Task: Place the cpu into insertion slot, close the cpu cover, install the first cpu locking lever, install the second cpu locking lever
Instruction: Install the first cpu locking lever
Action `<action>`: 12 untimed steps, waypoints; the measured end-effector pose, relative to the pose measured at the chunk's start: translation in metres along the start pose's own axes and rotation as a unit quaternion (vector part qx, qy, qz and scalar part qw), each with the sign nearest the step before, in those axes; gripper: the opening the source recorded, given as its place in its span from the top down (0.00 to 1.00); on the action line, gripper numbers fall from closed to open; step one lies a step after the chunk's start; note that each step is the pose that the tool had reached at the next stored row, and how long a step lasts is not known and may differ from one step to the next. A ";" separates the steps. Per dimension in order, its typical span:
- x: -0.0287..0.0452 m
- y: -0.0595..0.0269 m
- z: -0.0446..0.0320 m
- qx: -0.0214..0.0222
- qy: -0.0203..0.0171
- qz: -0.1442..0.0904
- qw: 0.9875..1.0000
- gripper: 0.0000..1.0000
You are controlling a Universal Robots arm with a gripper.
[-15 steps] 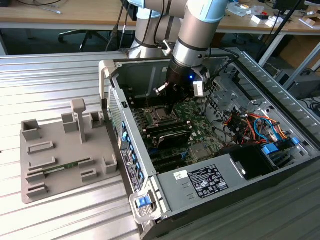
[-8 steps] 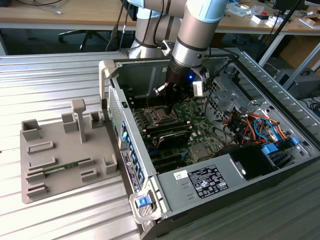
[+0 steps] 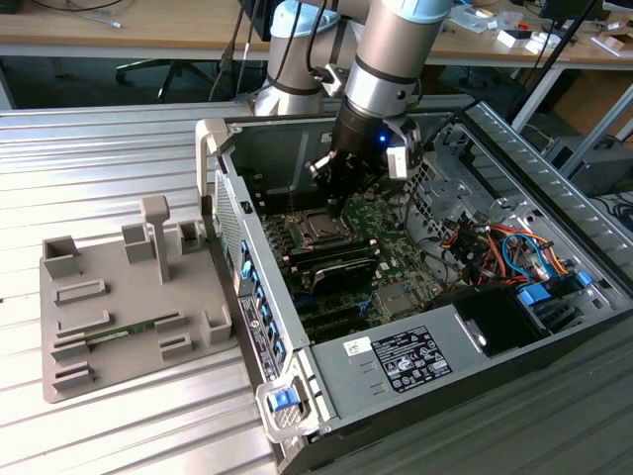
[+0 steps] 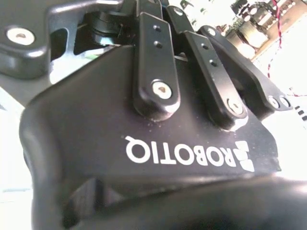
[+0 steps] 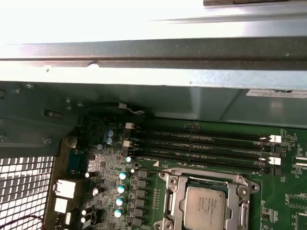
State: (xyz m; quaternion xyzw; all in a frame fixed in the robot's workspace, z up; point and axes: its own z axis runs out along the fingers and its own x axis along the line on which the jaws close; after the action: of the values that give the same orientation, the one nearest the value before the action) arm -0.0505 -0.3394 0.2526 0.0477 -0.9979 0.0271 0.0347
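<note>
The cpu (image 5: 205, 207), a silver-grey square, lies in the insertion slot (image 5: 201, 182) on the green board. The cpu cover (image 5: 206, 175), a silver frame, lies flat around it, and the chip shows through its hole. I cannot tell how the locking levers stand. In the exterior view my gripper (image 3: 339, 201) hangs inside the open computer case, just above and behind the slot (image 3: 318, 230), touching nothing that I can see. The second wrist view shows the gripper's black body (image 4: 144, 153) close up.
Long black memory slots (image 5: 201, 143) run beside the socket. The case's metal wall (image 5: 144, 72) rises close behind them. A power supply (image 3: 415, 356) and coloured cables (image 3: 495, 247) fill the case's right side. A grey fixture tray (image 3: 129, 297) lies outside on the exterior view's left.
</note>
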 end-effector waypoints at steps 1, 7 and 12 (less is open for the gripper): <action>0.0000 0.0000 -0.0001 0.000 0.000 0.000 1.000 0.90; 0.0000 0.0000 0.0002 0.001 -0.016 0.001 1.000 0.90; 0.0001 0.0000 0.0003 0.002 -0.022 0.001 1.000 0.90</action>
State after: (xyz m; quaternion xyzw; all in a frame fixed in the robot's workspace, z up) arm -0.0506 -0.3394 0.2522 0.0471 -0.9984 0.0284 0.0123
